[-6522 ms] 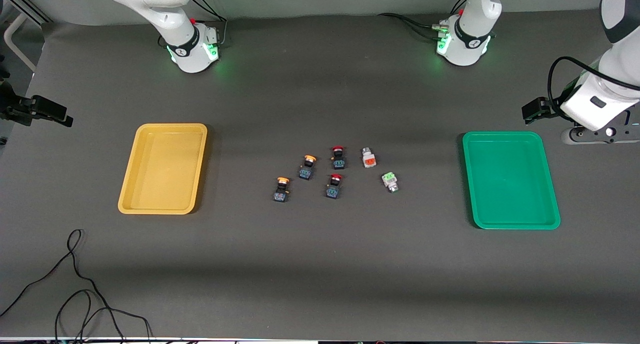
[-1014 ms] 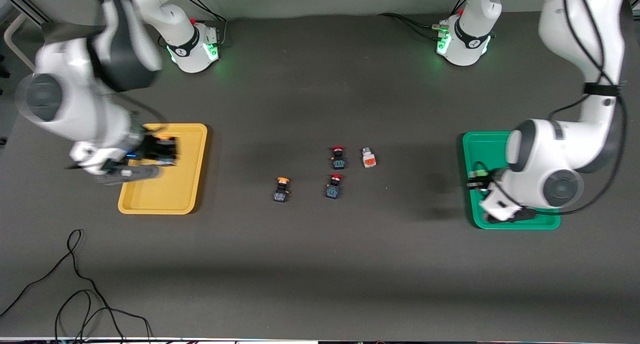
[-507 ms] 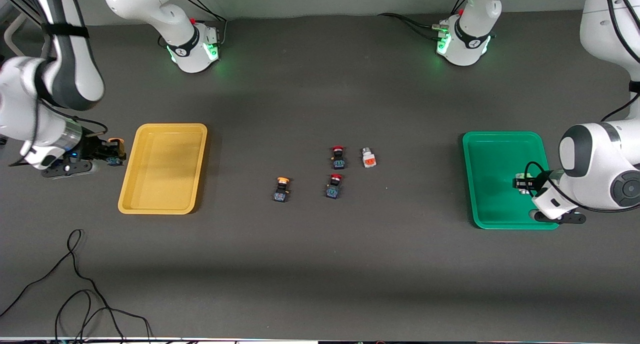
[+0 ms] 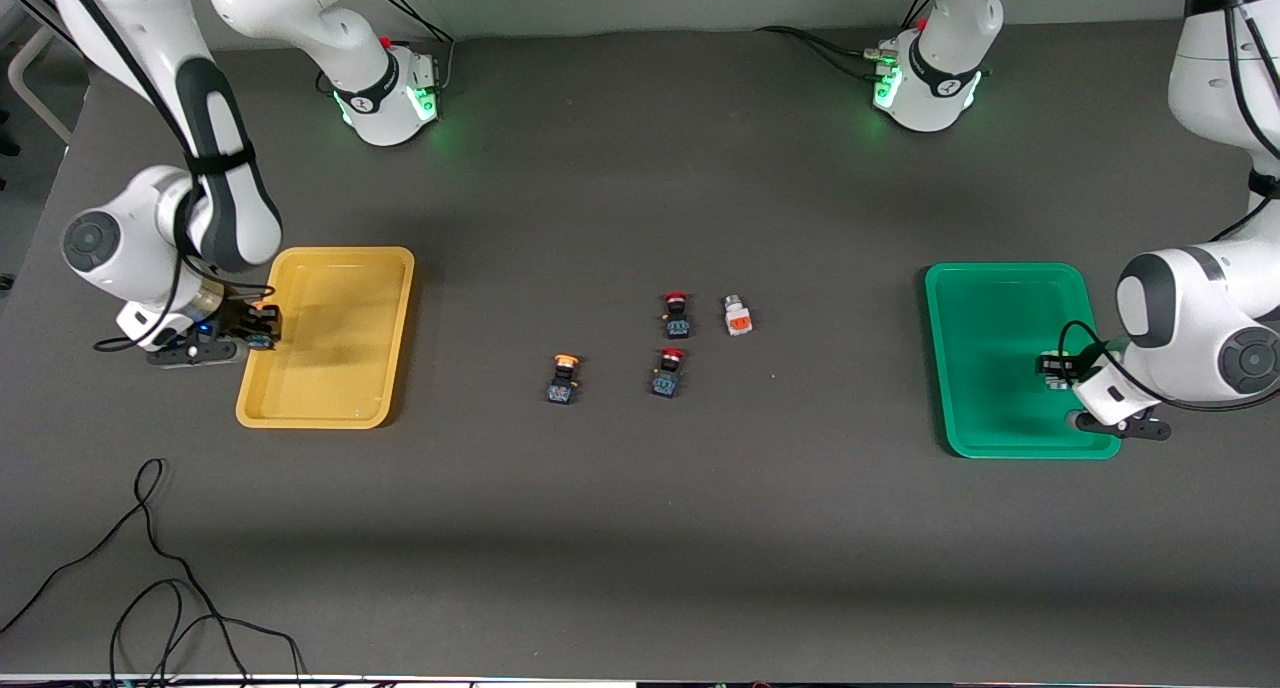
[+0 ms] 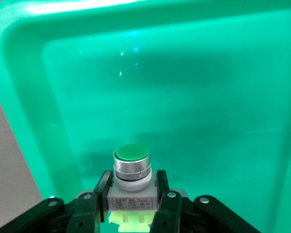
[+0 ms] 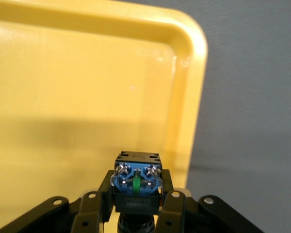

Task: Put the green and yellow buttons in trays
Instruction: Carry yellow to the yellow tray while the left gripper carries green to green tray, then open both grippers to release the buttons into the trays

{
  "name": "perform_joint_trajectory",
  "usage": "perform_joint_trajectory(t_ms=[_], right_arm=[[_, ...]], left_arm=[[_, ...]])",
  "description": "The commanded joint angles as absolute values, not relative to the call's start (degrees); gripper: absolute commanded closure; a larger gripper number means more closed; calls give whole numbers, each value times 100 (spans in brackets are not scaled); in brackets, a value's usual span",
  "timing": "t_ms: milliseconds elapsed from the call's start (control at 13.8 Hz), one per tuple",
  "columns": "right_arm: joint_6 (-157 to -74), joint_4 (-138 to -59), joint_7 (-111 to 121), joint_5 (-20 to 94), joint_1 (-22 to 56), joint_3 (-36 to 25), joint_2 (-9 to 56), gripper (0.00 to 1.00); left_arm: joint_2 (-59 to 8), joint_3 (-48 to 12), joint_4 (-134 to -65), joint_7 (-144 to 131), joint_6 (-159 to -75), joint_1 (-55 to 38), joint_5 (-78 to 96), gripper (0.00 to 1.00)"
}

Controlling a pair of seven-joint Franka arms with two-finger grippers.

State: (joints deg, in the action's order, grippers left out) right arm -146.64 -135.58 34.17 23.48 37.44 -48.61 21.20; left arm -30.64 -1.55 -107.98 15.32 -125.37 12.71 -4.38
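Four buttons lie loose at mid-table, well apart from both trays: a yellow-capped button [image 4: 562, 378] nearest the front camera, two red-capped buttons [image 4: 676, 314] [image 4: 667, 372] one farther than the other, and a white button [image 4: 737, 315] with an orange face just beside the farther red one, toward the left arm's end. Nothing stands between them and either tray.

At the right arm's end, the right gripper [image 4: 262, 328] hangs over the outer rim of the yellow tray [image 4: 330, 408], its fingers [image 6: 101, 201] clamped on a blue-black button [image 6: 137, 187]; its blue terminal end faces the wrist camera and its cap is hidden below the body. In the front view it is only a dark speck with a hint of orange at the fingertips.

At the left arm's end, the left gripper [image 4: 1052, 366] is over the green tray [image 4: 985, 438], toward its outer edge. Its fingers [image 5: 162, 194] grip the white body of a green button [image 5: 131, 167] — silver collar and green face pointing away from the wrist. Whether it touches the tray floor cannot be told. From the front the arm's wrist covers part of the tray's outer edge.

Dark grey matting covers the table [image 4: 640, 528]. Both arm bases glow green along its farthest edge, and a black cable [image 4: 150, 588] loops over the near corner at the right arm's end, cut off by the frame.
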Motion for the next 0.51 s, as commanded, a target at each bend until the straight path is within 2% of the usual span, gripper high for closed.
perform_joint_trajectory(t_ms=[0,72,145,217,290,435], right_arm=[[-14678,-13184,4086,3172,3726,-4772,2706,70],[-14678,-13157,4096,3182,3718,-4764,2733,70],[-14669,-13140,4070,3182,3718,-4764,2742,64],[-14617,-13070,4000,3190,3735,-4764,2742,25],[-14286,-12826,3964,3199,3709,-4755,2733,1],[-13276,-12281,3911,3147,3709,-4825,2716,0]], left_arm=[[-3006,-211,-10881,1626,-12612,1310,-510,41],[-3006,-211,-10881,1626,-12621,1310,-510,21],[-3006,-211,-10872,1626,-12612,1310,-510,20],[-2997,-211,-10872,1626,-12604,1310,-510,20],[-2980,-211,-10872,1635,-12569,1301,-510,21],[-2831,-237,-10872,1556,-12307,1249,-492,22]])
